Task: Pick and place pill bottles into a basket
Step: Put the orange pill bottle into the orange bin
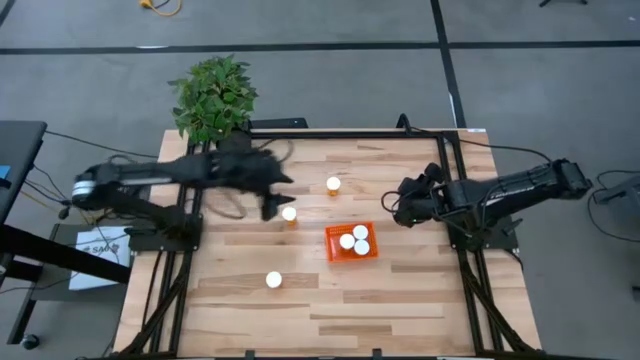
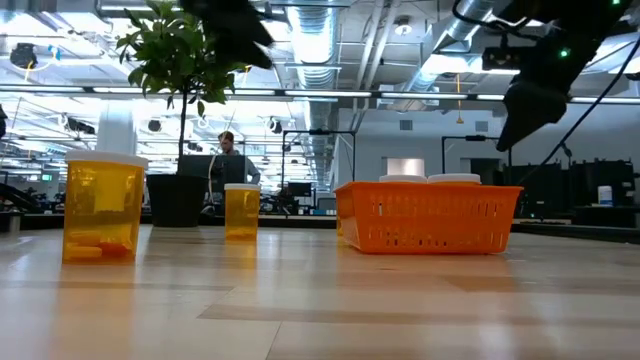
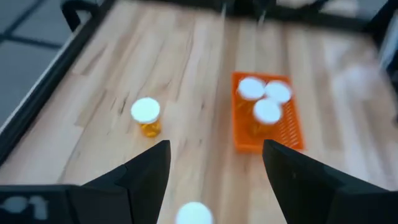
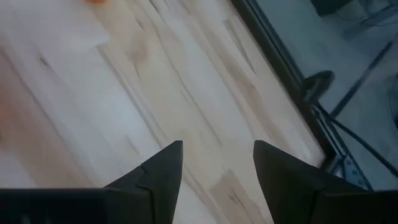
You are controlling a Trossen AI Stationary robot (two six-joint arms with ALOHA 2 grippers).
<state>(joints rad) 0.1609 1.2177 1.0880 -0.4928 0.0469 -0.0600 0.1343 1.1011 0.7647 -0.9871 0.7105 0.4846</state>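
Orange basket (image 1: 351, 243) holds three pill bottles (image 1: 354, 239). Left hand (image 1: 272, 208), fingers wide, hovers beside a table bottle (image 1: 289, 214). Right hand (image 1: 399, 212) is about half open.

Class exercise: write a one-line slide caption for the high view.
Left gripper hovers open beside a loose pill bottle; three bottles already stand in the orange basket.

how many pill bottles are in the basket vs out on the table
6 in all: 3 in the basket, caps at; 3 on the table, at. None seem hidden.
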